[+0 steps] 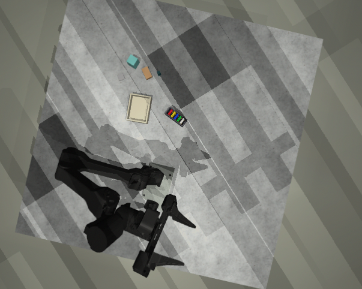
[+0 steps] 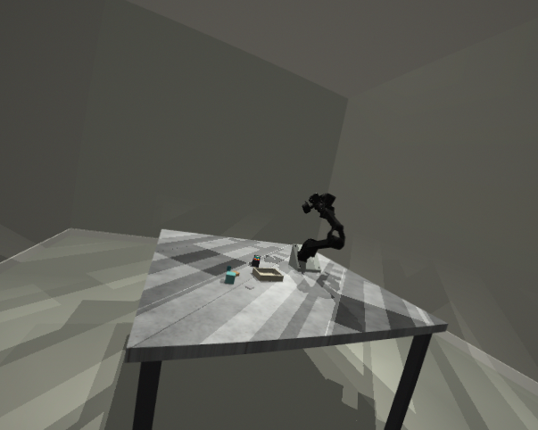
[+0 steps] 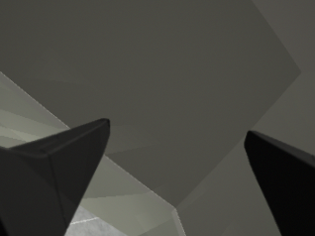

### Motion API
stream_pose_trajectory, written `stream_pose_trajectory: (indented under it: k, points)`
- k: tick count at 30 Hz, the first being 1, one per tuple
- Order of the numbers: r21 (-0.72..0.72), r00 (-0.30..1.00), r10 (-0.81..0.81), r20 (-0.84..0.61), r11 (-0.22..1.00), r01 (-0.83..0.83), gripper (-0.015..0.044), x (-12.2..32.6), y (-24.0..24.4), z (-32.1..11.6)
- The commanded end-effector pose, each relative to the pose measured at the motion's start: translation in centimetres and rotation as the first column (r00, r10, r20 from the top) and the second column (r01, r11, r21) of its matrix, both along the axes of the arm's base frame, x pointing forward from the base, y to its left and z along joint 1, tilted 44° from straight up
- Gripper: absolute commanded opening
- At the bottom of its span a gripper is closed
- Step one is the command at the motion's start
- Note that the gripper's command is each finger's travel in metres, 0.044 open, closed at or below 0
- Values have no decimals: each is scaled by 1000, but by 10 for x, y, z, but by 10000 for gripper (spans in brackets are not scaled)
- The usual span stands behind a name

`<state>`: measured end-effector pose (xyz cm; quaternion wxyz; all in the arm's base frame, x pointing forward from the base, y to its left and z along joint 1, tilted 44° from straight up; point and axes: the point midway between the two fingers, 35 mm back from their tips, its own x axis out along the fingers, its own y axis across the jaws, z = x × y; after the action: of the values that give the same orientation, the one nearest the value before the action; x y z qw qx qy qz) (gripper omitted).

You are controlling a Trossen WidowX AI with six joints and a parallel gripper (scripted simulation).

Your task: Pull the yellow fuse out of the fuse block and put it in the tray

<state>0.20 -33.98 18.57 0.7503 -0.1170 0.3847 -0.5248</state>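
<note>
A: From the top, what do we have under us?

B: A grey table (image 1: pixel 236 124) patterned in light and dark bands, on an olive-grey floor. Our claw (image 1: pixel 190 245) hangs over the near table edge, its fingers spread nearly full and holding nothing. Well away from the claw sits one fuse block (image 1: pixel 176 117) with five fuses: red, yellow, blue, green, white. The yellow fuse (image 1: pixel 173 114) is seated in it, second from the red end. One cream tray (image 1: pixel 139 108) lies just beside the block, equally far from the claw.

A: Anything further off?

B: Beyond the tray, one teal cube (image 1: pixel 132 61), one orange block (image 1: pixel 146 72) and one small dark teal piece (image 1: pixel 158 72).

A: And the exterior view?

B: We see dull grey-green walls and the table on black legs (image 2: pixel 407 379); the claw (image 2: pixel 307 206) is raised high above the table.

A: The wrist view?

B: Two dark fingertips wide apart, with only wall, floor and a corner of table between them.
</note>
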Motion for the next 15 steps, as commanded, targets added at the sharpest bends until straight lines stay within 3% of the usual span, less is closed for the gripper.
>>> stream_pose_trajectory:
  k: [1,6,12,15]
  points:
    - [7,1000,8,4,1000,-8,374,3,0,-1]
    - [189,976,187,113,960,-206,243,75,3,-29]
    - [433,900,353,256,790,-433,85,169,38,-66]
    - [548,862,396,316,666,-507,63,209,67,-82]
